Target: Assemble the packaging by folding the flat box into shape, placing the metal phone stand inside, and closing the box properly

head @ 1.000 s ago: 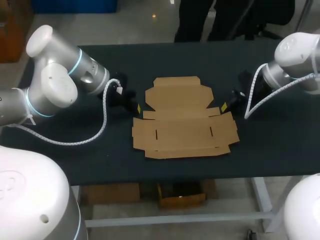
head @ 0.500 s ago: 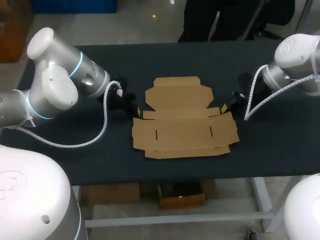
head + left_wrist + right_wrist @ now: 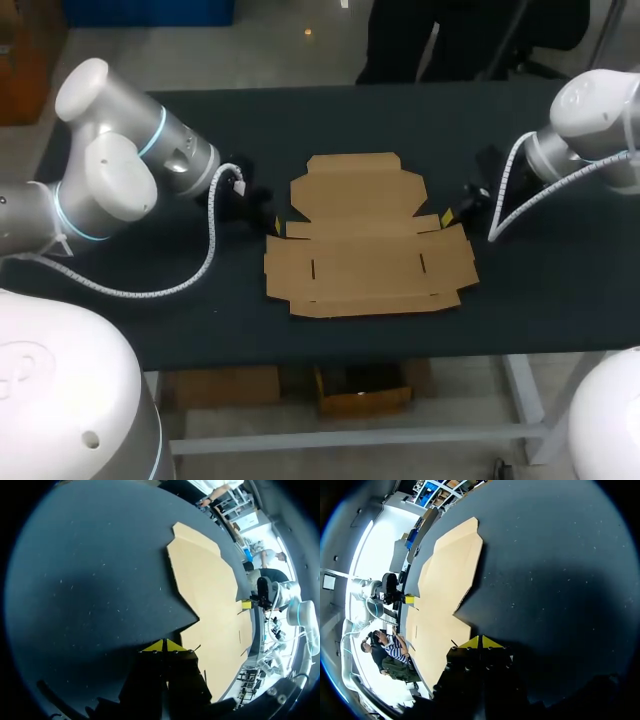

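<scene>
The flat brown cardboard box (image 3: 365, 235) lies unfolded in the middle of the black table (image 3: 560, 290). My left gripper (image 3: 274, 216) rests low at the notch on the box's left edge, shut with nothing in it. In the left wrist view its yellow tips (image 3: 164, 645) meet right beside the cardboard (image 3: 210, 595). My right gripper (image 3: 448, 212) sits at the notch on the box's right edge, also shut and empty. In the right wrist view its tips (image 3: 480, 642) touch each other next to the cardboard (image 3: 445, 585). No metal phone stand is visible.
Black tabletop (image 3: 400, 115) stretches behind the box and on both sides. The table's front edge (image 3: 380, 355) runs a short way below the cardboard. My left arm's white cable (image 3: 205, 255) loops over the table's left part.
</scene>
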Robot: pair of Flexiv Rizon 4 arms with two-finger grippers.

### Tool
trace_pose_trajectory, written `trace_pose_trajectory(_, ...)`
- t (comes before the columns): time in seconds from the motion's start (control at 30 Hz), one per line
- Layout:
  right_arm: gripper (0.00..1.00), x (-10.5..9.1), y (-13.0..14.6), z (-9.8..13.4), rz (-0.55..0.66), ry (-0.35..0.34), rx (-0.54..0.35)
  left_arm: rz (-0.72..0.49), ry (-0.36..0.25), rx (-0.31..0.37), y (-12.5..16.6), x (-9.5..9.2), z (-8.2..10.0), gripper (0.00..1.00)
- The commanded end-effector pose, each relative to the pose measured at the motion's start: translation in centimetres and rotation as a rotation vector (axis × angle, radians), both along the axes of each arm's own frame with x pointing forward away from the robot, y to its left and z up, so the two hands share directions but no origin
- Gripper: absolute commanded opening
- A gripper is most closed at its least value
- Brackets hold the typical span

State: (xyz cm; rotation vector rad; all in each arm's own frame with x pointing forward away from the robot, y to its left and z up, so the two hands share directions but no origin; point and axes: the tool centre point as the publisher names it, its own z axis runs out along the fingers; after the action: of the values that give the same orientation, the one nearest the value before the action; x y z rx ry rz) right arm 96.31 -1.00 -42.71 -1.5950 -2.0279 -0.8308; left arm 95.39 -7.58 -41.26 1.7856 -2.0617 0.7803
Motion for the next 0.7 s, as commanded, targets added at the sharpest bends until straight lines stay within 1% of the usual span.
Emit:
trace_pose_trajectory(0.03, 0.00, 0.00, 0.01, -0.04, 0.001, -0.001, 0.004, 0.002, 0.003, -0.003, 0.06, 0.02, -0.22, 0.00)
trace_pose_trajectory(0.47, 0.00, -0.01, 0.46, 0.14, 0.000, -0.002, 0.016, -0.021, 0.011, -0.049, -0.66, 0.41, -0.79, 0.00)
trace_pose_trajectory(0.7, 0.00, -0.06, 0.51, 0.10, -0.005, -0.002, 0.025, -0.027, 0.010, -0.059, -0.86, 0.54, -0.75, 0.00)
